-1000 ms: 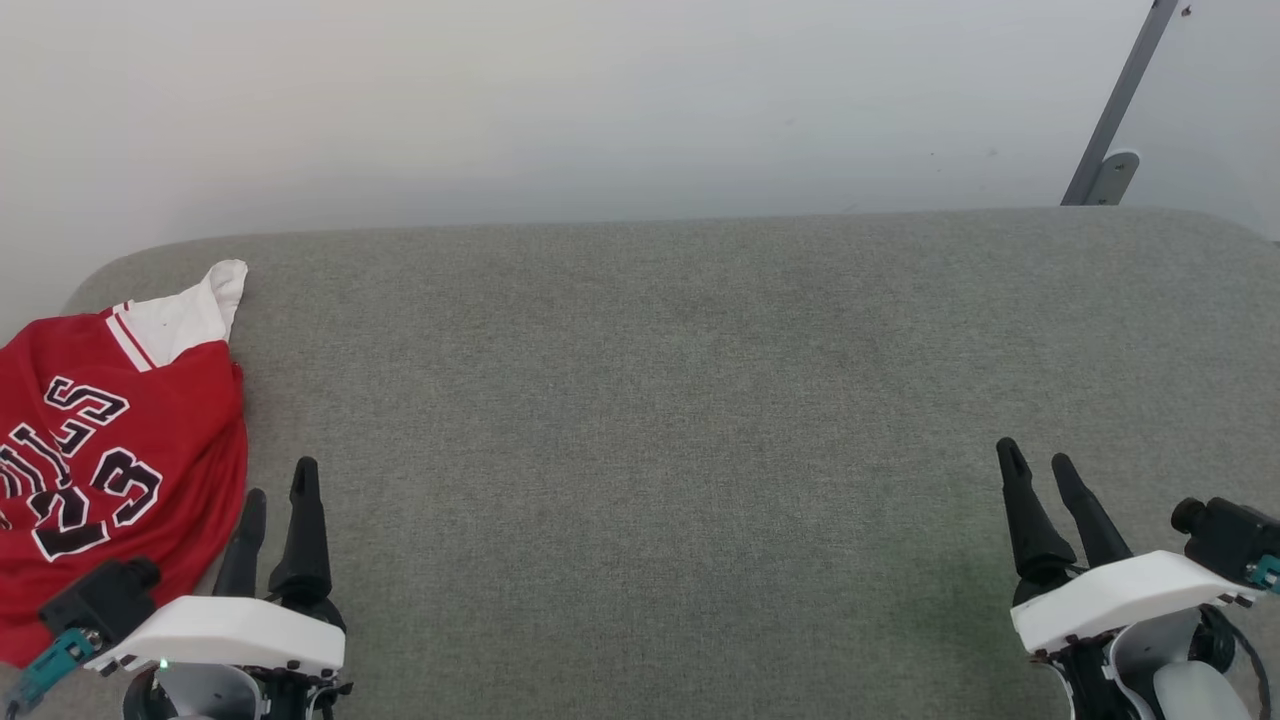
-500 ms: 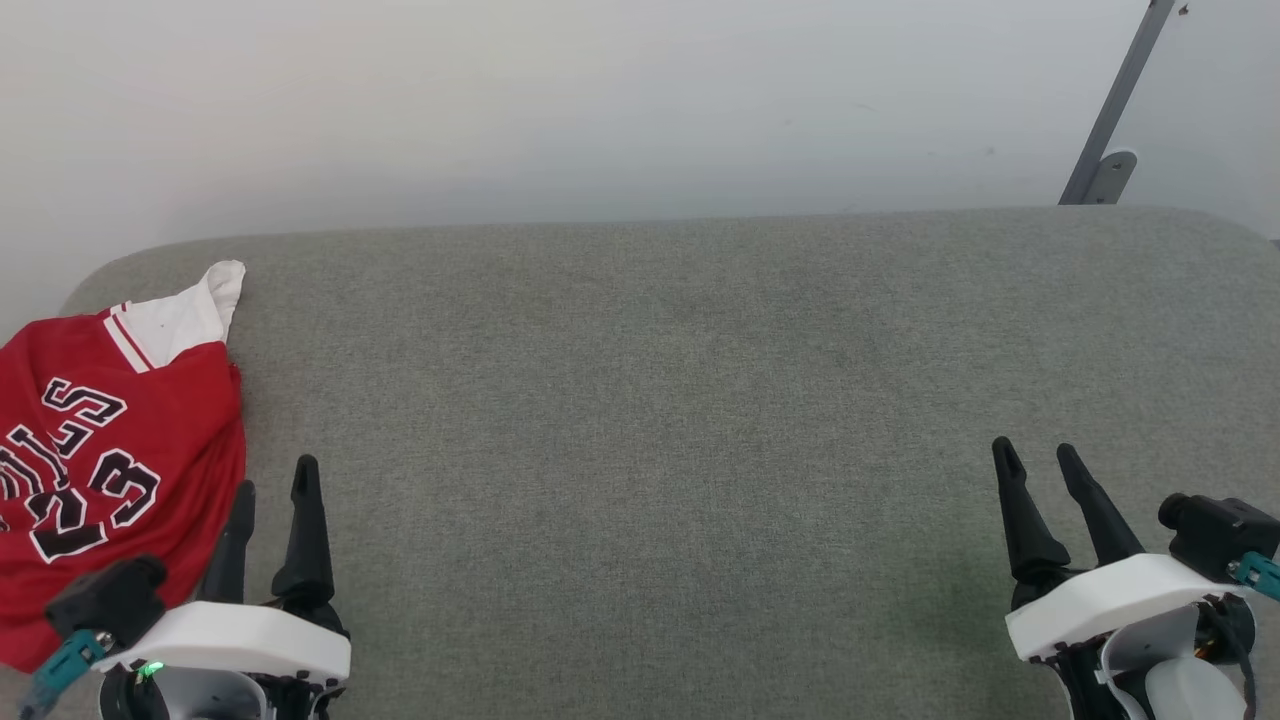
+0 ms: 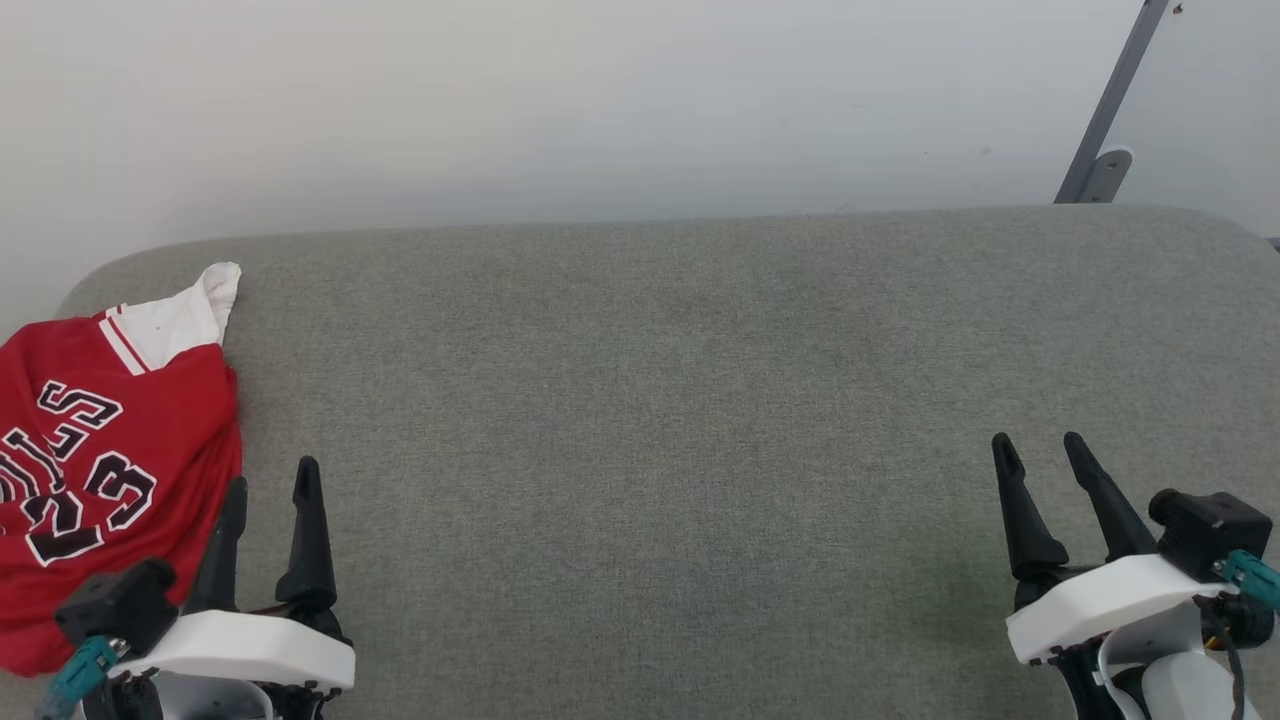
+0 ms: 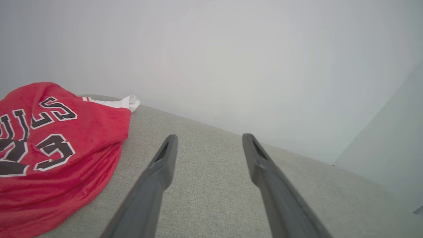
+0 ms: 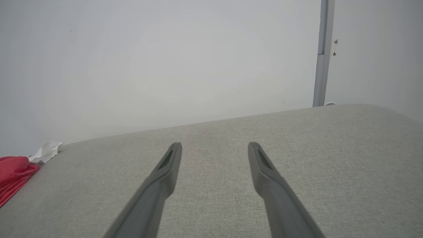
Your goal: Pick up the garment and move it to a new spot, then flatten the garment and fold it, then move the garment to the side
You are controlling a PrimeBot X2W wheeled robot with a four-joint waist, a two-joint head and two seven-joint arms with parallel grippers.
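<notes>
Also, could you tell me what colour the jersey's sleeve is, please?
The jersey's sleeve is white with red-striped trim, clearest in the head view.

Each arm ends in a smooth white rounded plastic wrist shell [image 3: 240, 645], from which two long black tapering fingers [image 3: 305, 540] run to pointed tips. The left claw [image 3: 270, 472] and right claw [image 3: 1038, 440] look alike. Beside each shell sits a boxy black camera block [image 3: 115, 605] with a teal connector plug [image 3: 80, 668]. In the wrist views the fingers look dark grey, with a narrow slot near each tip. A thin black cable [image 3: 1235, 655] runs under the right shell.
</notes>
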